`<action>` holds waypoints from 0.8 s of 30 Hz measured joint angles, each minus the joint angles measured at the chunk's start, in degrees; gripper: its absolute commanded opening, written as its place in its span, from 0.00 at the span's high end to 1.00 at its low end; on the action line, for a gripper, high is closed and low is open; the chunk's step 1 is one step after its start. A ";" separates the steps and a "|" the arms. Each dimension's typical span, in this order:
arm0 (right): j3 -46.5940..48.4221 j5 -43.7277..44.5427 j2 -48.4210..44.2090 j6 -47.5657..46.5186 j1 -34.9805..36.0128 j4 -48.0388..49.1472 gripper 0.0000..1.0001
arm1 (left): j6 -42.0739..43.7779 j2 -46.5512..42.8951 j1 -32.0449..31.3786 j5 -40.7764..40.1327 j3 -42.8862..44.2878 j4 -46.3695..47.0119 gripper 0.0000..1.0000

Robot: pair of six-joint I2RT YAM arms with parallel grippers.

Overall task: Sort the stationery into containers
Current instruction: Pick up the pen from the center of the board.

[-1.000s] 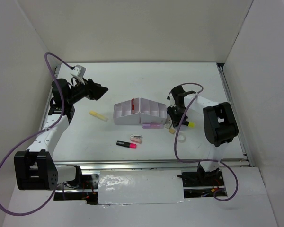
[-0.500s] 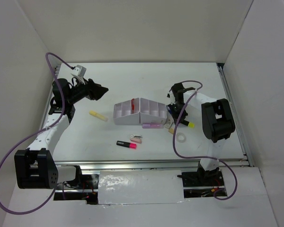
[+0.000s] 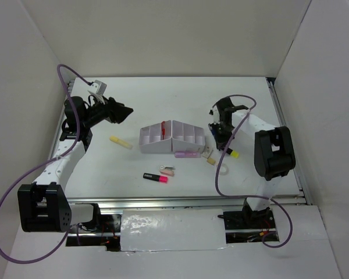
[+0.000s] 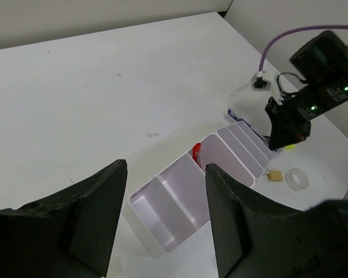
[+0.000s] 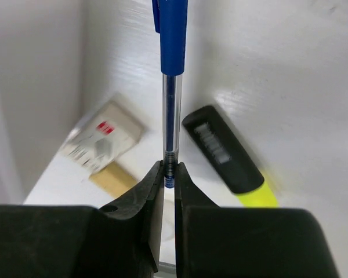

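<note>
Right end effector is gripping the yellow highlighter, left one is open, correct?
No: the right end effector is gripping the blue pen; the yellow highlighter lies loose beside it, as the right wrist view shows. The left end effector is open.

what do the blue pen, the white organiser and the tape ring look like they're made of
Blue pen: probably plastic, with a see-through barrel and an opaque, glossy blue upper part.
Organiser: looks like moulded white plastic, with thin even walls and a smooth, slightly satin finish.
Tape ring: seems to be clear film wound on itself, translucent and milky; too small to be sure.
</note>
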 measured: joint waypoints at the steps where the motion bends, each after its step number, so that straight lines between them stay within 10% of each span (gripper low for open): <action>1: 0.00 -0.83 -1.86 -0.26 -0.15 0.02 1.00 | 0.09 0.00 0.00 0.15 0.00 0.00 0.33; 14: 3.04 -7.63 -23.54 -2.25 1.64 5.25 1.00 | -7.72 -0.98 0.00 7.96 0.81 3.30 0.32; 24: -0.85 -10.91 -39.19 -4.52 21.94 9.55 1.00 | -16.74 -7.39 -8.46 11.78 1.55 8.55 0.07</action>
